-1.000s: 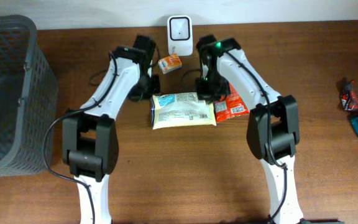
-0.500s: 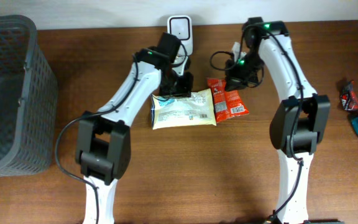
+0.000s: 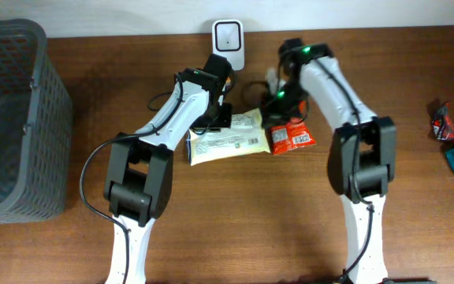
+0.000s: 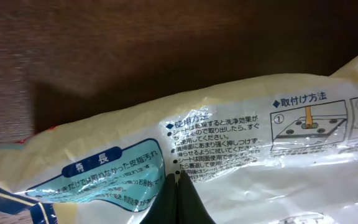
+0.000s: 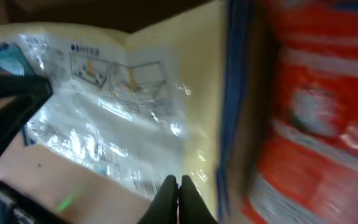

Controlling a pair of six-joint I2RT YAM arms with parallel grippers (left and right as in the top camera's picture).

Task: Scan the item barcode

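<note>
While the pale yellow packet (image 3: 231, 142) is lying flat on the worktop (image 3: 235, 221) at 6 o'clock from the white scanner (image 3: 228, 35), both arms are reaching over it. The left arm (image 3: 181, 110) is hanging over the packet's 11 o'clock corner, and the right arm (image 3: 329, 79) is hanging over its 2 o'clock corner. The packet is showing a glossy, crinkled plastic film that is catching the light. Black Japanese print is running across it in dense lines, beside a teal label panel and small numbered line drawings. A blue band is running along the edge nearest the red packet (image 3: 292, 136), which is sitting at its 3 o'clock, just beside or touching it.

In the left wrist view, the left jaws are pressing fully together, their tips meeting right over the printed text. In the right wrist view, the right jaws are likewise closing tip to tip, over the film near the blue band. Whether either pair is pinching any film cannot be told. A dark mesh basket (image 3: 22, 47) is standing well apart at 9 o'clock.
</note>
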